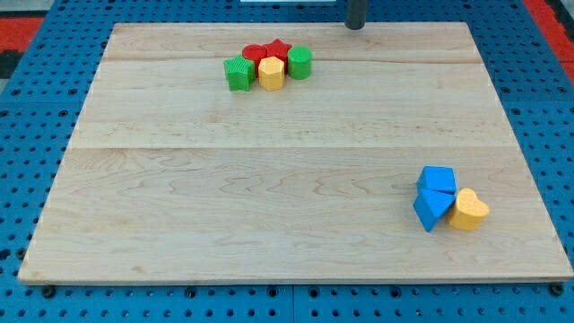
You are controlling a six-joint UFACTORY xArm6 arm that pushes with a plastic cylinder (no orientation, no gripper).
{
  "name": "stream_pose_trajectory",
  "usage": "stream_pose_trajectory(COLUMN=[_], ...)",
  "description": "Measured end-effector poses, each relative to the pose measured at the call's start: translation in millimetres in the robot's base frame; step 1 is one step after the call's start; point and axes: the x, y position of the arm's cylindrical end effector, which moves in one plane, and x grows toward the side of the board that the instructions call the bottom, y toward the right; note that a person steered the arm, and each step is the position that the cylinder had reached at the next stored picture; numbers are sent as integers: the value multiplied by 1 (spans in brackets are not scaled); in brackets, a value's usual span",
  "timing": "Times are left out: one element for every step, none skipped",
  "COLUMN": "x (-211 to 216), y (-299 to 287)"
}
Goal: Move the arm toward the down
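My tip (356, 27) is a dark rod end at the view's top edge, right of centre, over the far rim of the wooden board (287, 224). It touches no block. Left of it and lower lies a cluster: a green block (239, 74), a yellow block (271, 74), a green cylinder (300, 63), a red star (278, 50) and a red block (255, 54) behind them. At the view's lower right sit a blue block (439, 179), a blue triangular block (431, 211) and a yellow heart (469, 211), touching each other.
The board lies on a blue perforated table (36, 179). A red patch shows at the top left corner (18, 27) and top right corner (552, 13).
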Motion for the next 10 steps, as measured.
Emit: stream_pose_trajectory(x=[0,0,1,1,0,0,1,5,49,90], y=[0,-6,-13,-16,-16,-19,-19,-19,-10,-10])
